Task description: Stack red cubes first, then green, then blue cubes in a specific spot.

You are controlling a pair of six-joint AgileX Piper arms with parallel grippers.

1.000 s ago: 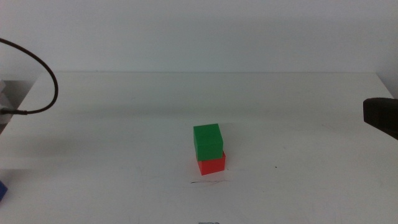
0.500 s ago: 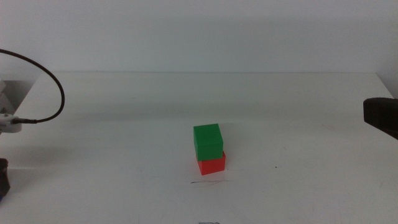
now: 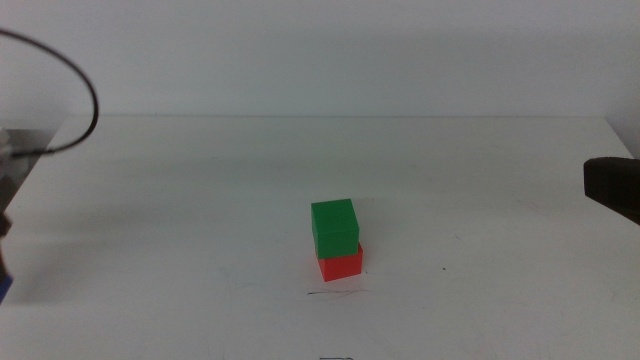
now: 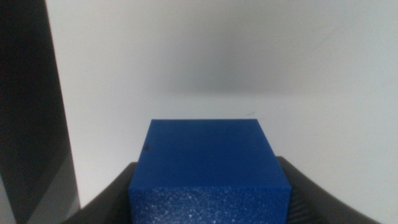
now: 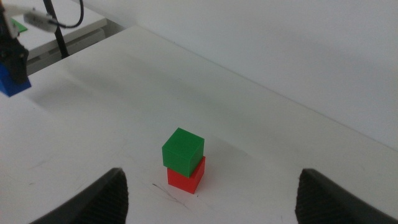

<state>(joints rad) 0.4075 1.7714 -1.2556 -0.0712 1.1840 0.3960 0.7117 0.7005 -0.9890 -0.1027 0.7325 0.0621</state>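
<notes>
The green cube [image 3: 334, 226] sits on the red cube [image 3: 341, 264] near the table's middle, just behind a thin dark scratch line [image 3: 335, 293]. The stack also shows in the right wrist view, green [image 5: 183, 149] over red [image 5: 186, 177]. My left gripper [image 4: 210, 208] is shut on the blue cube [image 4: 208, 168] at the table's far left edge; the middle view shows only a sliver of the cube [image 3: 3, 290], while the right wrist view shows it [image 5: 12, 76]. My right gripper [image 5: 217, 199] is open and empty, to the right of the stack and well away from it, its dark body [image 3: 612, 188] at the right edge.
A black cable [image 3: 75, 70] loops above the left arm at the left edge. A dark strip [image 4: 28, 106], off the table's edge, runs beside the blue cube. White tabletop [image 3: 480, 200] surrounds the stack on all sides.
The left arm's cable has swung upward at the left edge, and the arm there has shifted. The stack and the right gripper have not moved.
</notes>
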